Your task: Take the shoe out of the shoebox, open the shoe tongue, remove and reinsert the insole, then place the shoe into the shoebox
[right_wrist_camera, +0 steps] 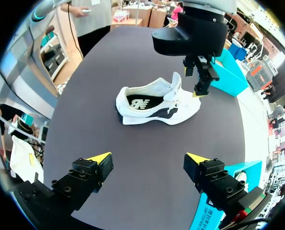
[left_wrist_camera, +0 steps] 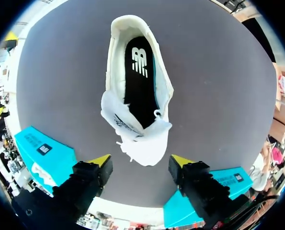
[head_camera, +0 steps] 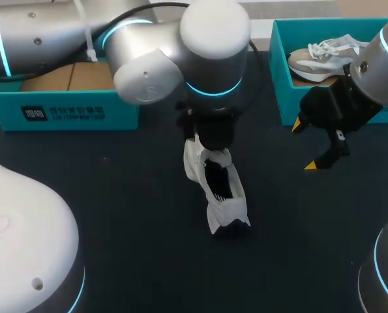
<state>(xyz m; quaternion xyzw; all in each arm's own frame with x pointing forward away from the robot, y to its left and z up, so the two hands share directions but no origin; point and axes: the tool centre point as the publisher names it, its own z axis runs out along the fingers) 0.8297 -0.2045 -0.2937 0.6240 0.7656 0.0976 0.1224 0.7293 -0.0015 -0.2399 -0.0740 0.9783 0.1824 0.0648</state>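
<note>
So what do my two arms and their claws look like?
Both the left arm and right arm are silver-grey tubes with glowing cyan rings; the left shows white rounded joint caps. The left claw and right claw are black, each with two yellow-tipped fingers.

Head view: high behind the robot, looking down on the worktop (head_camera: 128,222). Left wrist view: close above the shoe (left_wrist_camera: 138,91), facing straight down. Right wrist view: farther off, looking obliquely across the worktop. All three views share the shoe.
</note>
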